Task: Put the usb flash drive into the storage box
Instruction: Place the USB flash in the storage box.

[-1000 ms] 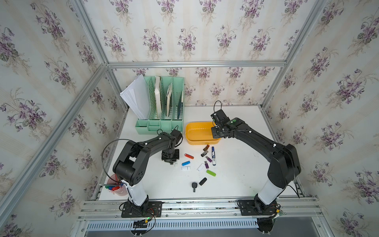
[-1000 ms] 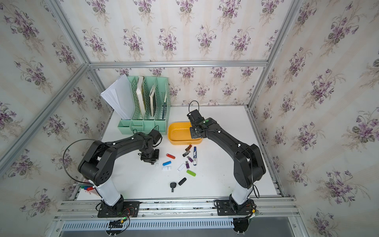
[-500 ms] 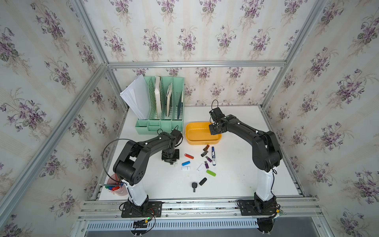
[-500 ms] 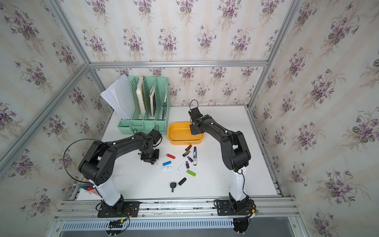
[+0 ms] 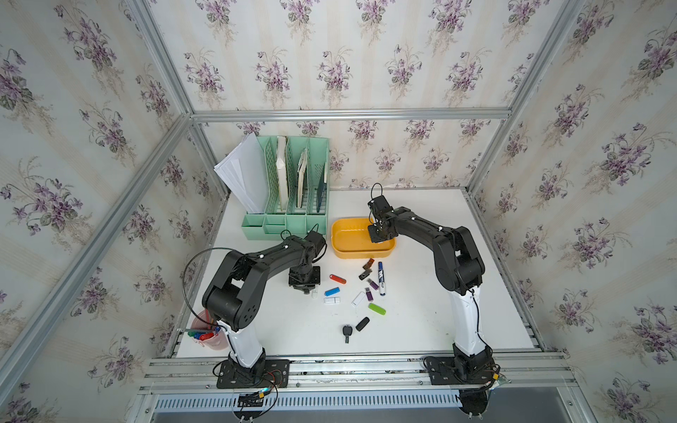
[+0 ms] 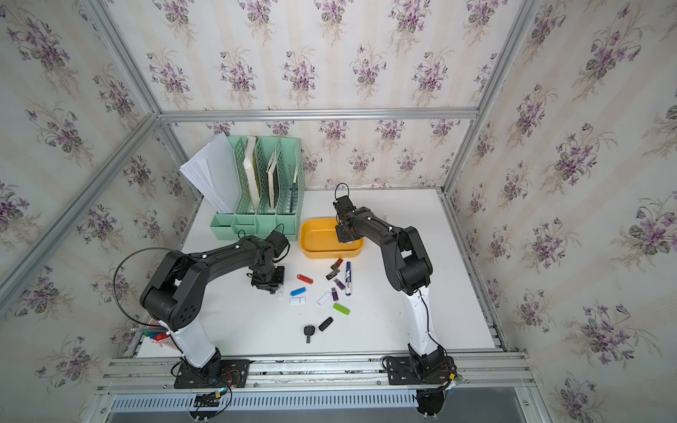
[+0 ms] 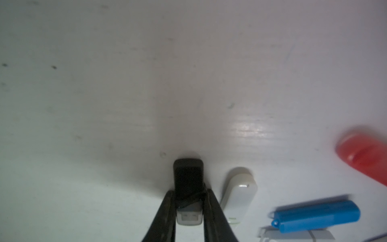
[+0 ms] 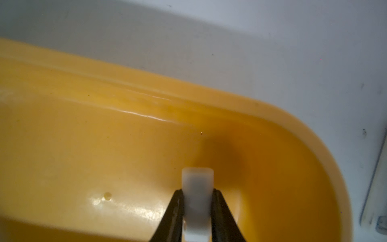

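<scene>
A white table (image 5: 421,322) carried a shallow yellow storage box (image 5: 361,253) towards the back. Its floor looked bare in both top views, so no drive had been dropped in yet. The right gripper (image 8: 198,193) hung low inside the box, jaws pinched narrow on a white usb flash drive (image 8: 197,180) just above the floor; letting go seemed the only step left for it. The left gripper (image 7: 188,193), down at the table and well apart from the box, was clamped on a black usb flash drive (image 7: 188,174). Several more drives, among them a red drive (image 5: 337,279) and a blue drive (image 5: 332,292), lay loose between the arms, waiting.
</scene>
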### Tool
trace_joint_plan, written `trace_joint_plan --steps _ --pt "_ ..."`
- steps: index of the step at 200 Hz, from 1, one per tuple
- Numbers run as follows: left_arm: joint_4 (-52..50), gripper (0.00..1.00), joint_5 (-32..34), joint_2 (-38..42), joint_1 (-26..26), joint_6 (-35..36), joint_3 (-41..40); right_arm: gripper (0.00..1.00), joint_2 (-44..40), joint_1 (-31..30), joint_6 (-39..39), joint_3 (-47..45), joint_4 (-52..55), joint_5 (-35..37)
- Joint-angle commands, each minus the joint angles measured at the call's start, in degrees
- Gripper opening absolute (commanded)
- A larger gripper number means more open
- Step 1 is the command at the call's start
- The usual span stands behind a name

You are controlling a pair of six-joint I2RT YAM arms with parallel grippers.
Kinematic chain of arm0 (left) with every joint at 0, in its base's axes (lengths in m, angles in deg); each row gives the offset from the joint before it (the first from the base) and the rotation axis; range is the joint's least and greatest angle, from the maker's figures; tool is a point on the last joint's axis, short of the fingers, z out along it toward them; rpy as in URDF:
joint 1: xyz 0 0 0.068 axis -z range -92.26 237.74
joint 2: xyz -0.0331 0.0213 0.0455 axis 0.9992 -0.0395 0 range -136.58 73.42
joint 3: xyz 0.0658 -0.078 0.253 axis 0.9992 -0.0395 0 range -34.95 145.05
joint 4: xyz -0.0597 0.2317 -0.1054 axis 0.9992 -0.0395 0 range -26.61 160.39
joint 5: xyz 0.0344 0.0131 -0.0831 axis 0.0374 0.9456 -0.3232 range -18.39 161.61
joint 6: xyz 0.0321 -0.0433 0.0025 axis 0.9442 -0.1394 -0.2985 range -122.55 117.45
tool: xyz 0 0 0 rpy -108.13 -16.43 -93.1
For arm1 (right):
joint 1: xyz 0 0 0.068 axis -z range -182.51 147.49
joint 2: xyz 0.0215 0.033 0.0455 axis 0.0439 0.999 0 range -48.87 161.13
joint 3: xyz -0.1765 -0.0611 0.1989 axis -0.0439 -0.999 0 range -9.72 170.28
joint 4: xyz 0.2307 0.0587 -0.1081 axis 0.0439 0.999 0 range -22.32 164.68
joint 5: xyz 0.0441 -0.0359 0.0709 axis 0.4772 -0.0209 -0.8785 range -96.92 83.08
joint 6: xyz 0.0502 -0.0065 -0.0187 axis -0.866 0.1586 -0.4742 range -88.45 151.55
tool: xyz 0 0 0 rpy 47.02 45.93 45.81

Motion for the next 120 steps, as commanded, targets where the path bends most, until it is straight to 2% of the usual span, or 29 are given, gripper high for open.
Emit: trace_joint_plan --steps 1,30,91,120 --pt "-0.93 0.23 2.15 -1.33 -0.17 0.55 -0.81 0.17 1.29 0.02 0.52 1.35 0.6 -0.4" --pt "-1.01 0.23 2.2 -1.41 -0.1 0.65 -0.81 0.21 2.45 -0.03 0.59 2.05 1.4 -0.79" --pt "-3.07 0.22 3.53 -0.2 -0.14 0.98 1.07 0.44 2.92 0.02 0.66 2.19 2.01 -0.96" --pt "-5.51 0.21 4.2 0.97 -0.16 1.24 3.3 0.45 1.48 0.02 0.42 2.11 1.82 -1.12"
